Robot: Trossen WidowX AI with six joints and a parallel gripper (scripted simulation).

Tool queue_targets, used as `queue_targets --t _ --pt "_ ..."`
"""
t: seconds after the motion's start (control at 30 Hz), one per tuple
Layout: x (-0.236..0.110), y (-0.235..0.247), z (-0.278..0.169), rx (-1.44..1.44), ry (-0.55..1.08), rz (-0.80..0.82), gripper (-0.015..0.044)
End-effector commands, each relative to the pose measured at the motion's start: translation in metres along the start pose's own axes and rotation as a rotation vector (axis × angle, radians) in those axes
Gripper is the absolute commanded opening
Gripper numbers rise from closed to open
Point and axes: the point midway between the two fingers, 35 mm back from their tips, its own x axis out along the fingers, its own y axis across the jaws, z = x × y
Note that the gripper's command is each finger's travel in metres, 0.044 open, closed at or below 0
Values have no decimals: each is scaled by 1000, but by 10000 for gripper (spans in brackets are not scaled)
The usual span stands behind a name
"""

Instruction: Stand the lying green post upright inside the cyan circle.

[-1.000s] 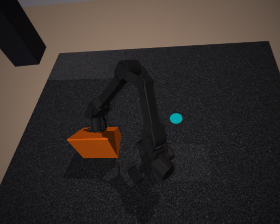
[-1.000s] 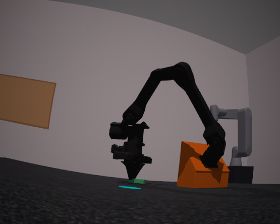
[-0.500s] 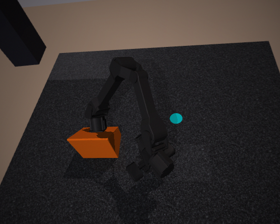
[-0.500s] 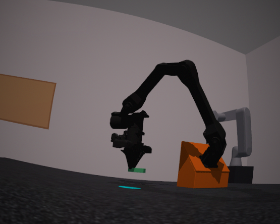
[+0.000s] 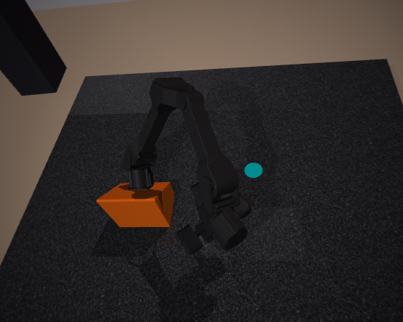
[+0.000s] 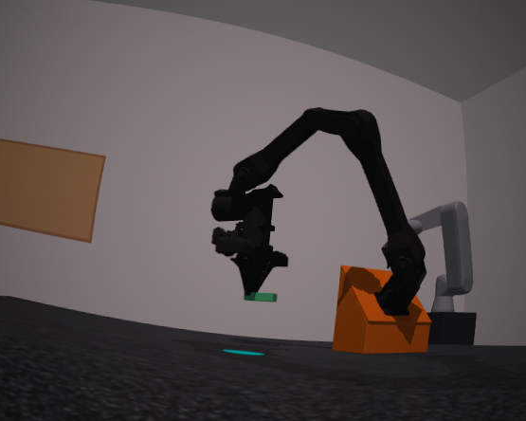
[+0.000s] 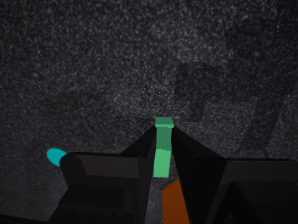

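Note:
My gripper (image 6: 253, 290) (image 7: 163, 130) is shut on the green post (image 6: 261, 297) (image 7: 162, 155). The post lies level between the fingertips, well above the dark mat (image 5: 313, 236). In the exterior view one end of the post sticks out to the right of the fingers. The cyan circle (image 5: 253, 170) (image 6: 243, 352) (image 7: 54, 156) is a flat disc on the mat, below the post and a little to the side. In the top view the arm's wrist hides the post and the fingers.
An orange wedge-shaped box (image 5: 131, 210) (image 6: 375, 332) (image 7: 175, 205) holds the arm's base, left of the circle in the top view. A white robot arm (image 6: 456, 247) stands behind it. A black block (image 5: 19, 47) hangs at the top left. An orange panel (image 6: 41, 190) is on the wall.

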Motion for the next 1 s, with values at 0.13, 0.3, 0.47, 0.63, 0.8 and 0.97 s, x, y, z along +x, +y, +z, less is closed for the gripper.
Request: queue_targets --t 0.13,0.3,0.47,0.63,0.8,0.97 --pt "-23 0 -1 -11 -10 -3 23" --pt "-25 7 -2 -22 -12 -5 23" --pt "-28 20 -4 -45 -17 -9 23" --pt "-30 34 -7 -68 -21 -12 23" --pt "-33 48 -10 -91 -25 -15 23" --pt "-35 62 -15 -114 -28 -17 23"
